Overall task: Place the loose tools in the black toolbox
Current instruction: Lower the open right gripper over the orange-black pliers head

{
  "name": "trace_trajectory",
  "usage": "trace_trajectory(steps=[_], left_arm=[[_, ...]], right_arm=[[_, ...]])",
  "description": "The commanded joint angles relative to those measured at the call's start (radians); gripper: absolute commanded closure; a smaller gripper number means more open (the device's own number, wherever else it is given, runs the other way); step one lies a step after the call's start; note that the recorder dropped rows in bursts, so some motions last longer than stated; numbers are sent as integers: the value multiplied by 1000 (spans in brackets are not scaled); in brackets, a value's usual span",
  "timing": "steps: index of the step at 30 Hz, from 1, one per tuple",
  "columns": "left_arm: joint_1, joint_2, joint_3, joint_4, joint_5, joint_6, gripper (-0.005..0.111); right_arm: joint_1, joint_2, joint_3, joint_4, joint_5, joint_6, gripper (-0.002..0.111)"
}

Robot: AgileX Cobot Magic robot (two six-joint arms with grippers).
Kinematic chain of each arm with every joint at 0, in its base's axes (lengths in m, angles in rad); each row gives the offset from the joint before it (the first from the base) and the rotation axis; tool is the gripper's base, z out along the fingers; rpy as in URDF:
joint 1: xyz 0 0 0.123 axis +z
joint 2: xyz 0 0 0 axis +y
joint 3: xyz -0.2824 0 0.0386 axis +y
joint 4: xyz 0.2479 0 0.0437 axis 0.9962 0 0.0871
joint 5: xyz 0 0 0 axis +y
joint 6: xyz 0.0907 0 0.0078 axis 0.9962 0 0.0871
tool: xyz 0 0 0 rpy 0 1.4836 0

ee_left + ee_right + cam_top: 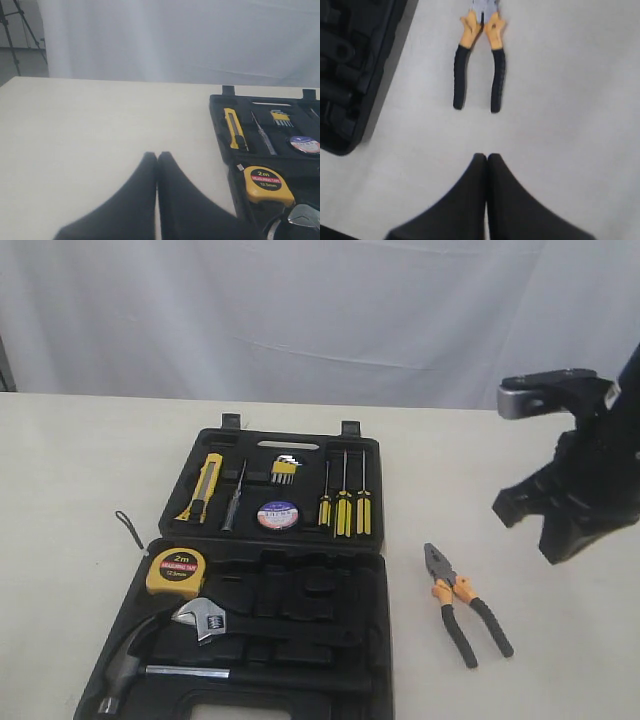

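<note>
The black toolbox point(300, 590) lay opened flat on the pale table point(80, 470), its two halves spread one behind the other. In the far half I could see the yellow-black utility knife point(204, 485) seated in a slot on the left. The small electrical tape roll point(278, 515) with its white-and-red label sat near the middle, and a set of yellow hex keys point(285, 470) lay just behind the roll. To the right of these was a row of yellow-handled screwdrivers point(344, 502).

In the near half the yellow "2m" tape measure point(176, 573) sat at the far left corner. The silver adjustable wrench point(205, 618) lay just in front of it, and the hammer point(140, 665) was nearer to me.

The orange-and-black-handled pliers point(463, 603) were the one tool outside the case. They lay flat on the table to its right, clear of its edge, nose pointing away and handles slightly splayed.

The right gripper point(486, 156) hung above the bare table just short of the handle ends. Its two black fingers were pressed together and it grasped nothing. The left gripper point(157, 154) was clenched too, tips meeting and empty, over open tabletop to the left of the case.
</note>
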Motion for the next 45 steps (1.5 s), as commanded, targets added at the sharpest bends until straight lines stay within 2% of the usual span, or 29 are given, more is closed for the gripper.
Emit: trace_trajectory(steps=[1,7,11,14,21,33,45], left_arm=[[-2,-3,2,-3,-1,0,107],[-2,-3,2,-3,-1,0,107],[-2,-3,2,-3,-1,0,107],[-2,-3,2,-3,-1,0,107],[-2,-3,2,-3,-1,0,107],[-2,-3,2,-3,-1,0,107],[-2,-3,2,-3,-1,0,107]], right_arm=[[21,86,-125,-16,7,-12,109],[129,96,-135,-79,7,-2,109],[159,94,-135,2,7,-8,109],[160,100,-135,87,7,-3,109],[159,100,-135,96,7,-3,109],[155,122,-133,-8,7,-3,109],[131,293,-133,-4,-171,-3,109]])
